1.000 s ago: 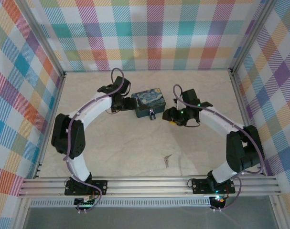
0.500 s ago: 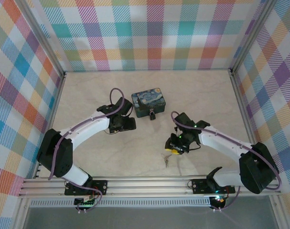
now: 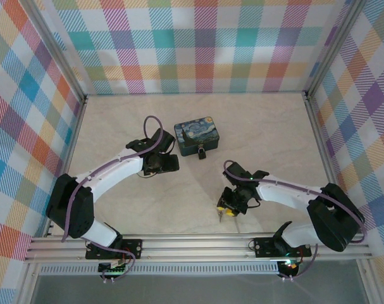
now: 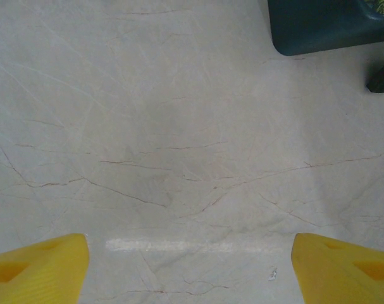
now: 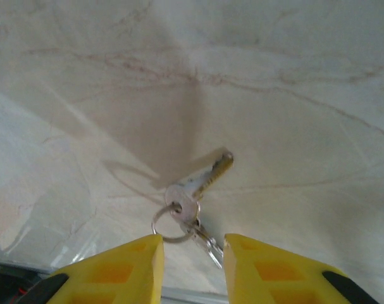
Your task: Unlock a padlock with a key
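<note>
From above, our right gripper (image 3: pixel 225 208) has swung nearer, down onto the key (image 3: pixel 221 216). Our left gripper (image 3: pixel 173 163) has moved nearer, to the front left of the tin (image 3: pixel 197 135), whose near face carries the padlock (image 3: pixel 202 152).

Left wrist: fingers (image 4: pixel 37 269) spread wide over the bare table (image 4: pixel 179 126).

Right wrist: fingers (image 5: pixel 119 269) parted, straddling the key ring (image 5: pixel 166 225); we judge the grasp is next.

"Where's the key (image 5: pixel 204 180) lying?"

"On the table (image 3: pixel 274 126), near the front edge, at the right gripper (image 5: pixel 193 246). The padlock (image 3: pixel 202 153) sits further back, against the tin's (image 3: pixel 197 134) near side."
</note>
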You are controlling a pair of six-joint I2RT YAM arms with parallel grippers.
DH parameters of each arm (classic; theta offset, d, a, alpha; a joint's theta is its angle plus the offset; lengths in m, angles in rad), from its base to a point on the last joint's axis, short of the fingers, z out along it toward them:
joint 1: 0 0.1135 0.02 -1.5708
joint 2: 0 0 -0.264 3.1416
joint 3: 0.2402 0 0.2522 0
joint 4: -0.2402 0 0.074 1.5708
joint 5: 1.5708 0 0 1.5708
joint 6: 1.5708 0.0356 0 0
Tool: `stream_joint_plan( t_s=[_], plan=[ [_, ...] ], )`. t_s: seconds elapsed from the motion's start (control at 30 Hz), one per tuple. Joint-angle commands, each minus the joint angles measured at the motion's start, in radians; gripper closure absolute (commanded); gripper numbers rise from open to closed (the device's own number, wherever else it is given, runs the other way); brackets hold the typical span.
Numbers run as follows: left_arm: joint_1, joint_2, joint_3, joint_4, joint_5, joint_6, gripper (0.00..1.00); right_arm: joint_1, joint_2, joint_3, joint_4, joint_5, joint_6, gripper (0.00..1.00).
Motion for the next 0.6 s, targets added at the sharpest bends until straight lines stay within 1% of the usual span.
stream_joint_plan(
  t_s=[0.0,0.2,0.37,0.57],
  plan=[
    [-0.009,-0.022,0.013,0.000,-0.007,0.015,0.17,0.007,0.015,-0.005,0.034,0.040,0.042,0.70],
    [-0.009,-0.028,0.016,-0.003,-0.009,0.025,0.17,0.007,0.047,-0.020,0.069,0.053,0.052,0.70],
    [-0.009,-0.038,0.017,-0.006,-0.017,0.026,0.17,0.007,0.061,-0.018,0.065,0.060,0.050,0.72],
    [-0.009,-0.053,0.016,-0.012,-0.023,0.026,0.17,0.007,0.070,-0.025,0.059,0.102,0.049,0.77]
  ],
)
